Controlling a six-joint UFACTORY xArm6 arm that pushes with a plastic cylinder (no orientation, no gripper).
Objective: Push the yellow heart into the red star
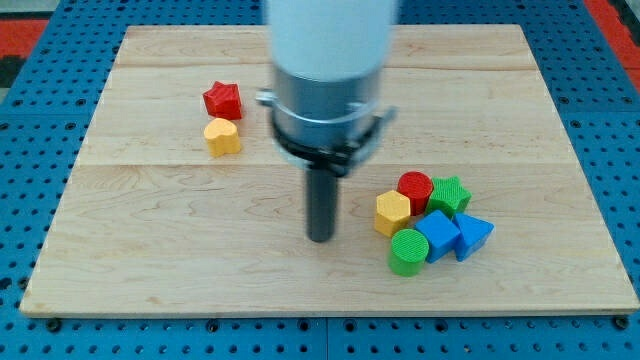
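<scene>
2 blocks touching: yellow heart [223,137], red star [222,99]; my tip [320,238] well right.

Just a pale wooden board [560,120] on blue pegboard [40,335]

Pegboard shows past every board edge; red patches [30,25] at both top corners; lighting's even

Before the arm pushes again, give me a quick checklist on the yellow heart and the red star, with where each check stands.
1. Yellow heart in plain sight: ok.
2. Red star in plain sight, just above the heart: ok.
3. Heart against the star: cannot tell; they look touching or nearly so.
4. My tip placed below the heart for an upward push: not ok; it sits well to the view's right and lower.
5. No block lies between my tip and the heart: ok.
6. Cluster at the view's right, nearest the yellow hexagon, apart from my tip: ok.
</scene>
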